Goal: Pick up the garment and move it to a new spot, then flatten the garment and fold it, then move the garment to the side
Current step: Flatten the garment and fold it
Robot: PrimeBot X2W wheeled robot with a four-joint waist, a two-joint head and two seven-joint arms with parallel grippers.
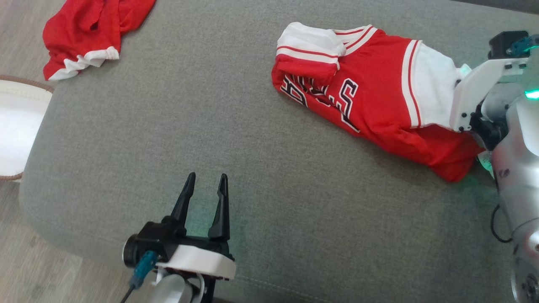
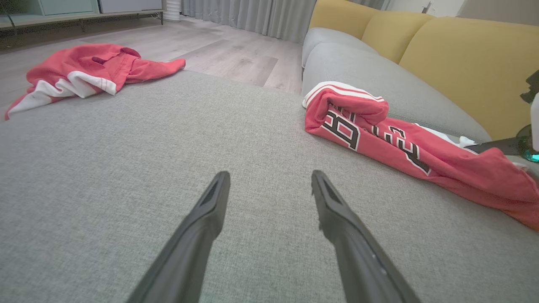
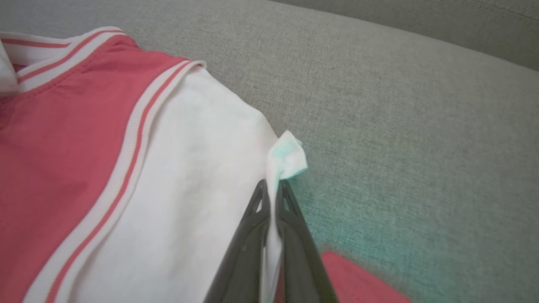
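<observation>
The garment (image 1: pixel 370 101) is a red jersey with white sleeves and dark lettering, lying rumpled on the grey sofa seat at the upper right. In the right wrist view my right gripper (image 3: pixel 273 185) is shut on the edge of its white sleeve (image 3: pixel 189 168), and a small tuft of cloth sticks out past the fingertips. The right wrist (image 1: pixel 480 92) hangs over the garment's right end in the head view. My left gripper (image 1: pixel 207 179) stands open and empty above the seat near its front edge, well left of the garment (image 2: pixel 400 147). The left wrist view shows its fingers (image 2: pixel 210 210) spread apart.
A second red and white garment (image 1: pixel 84 33) lies crumpled at the seat's far left corner. A white round basket (image 1: pixel 17 126) stands on the wooden floor beside the seat's left edge. Yellow back cushions (image 2: pixel 463 54) rise behind the garment.
</observation>
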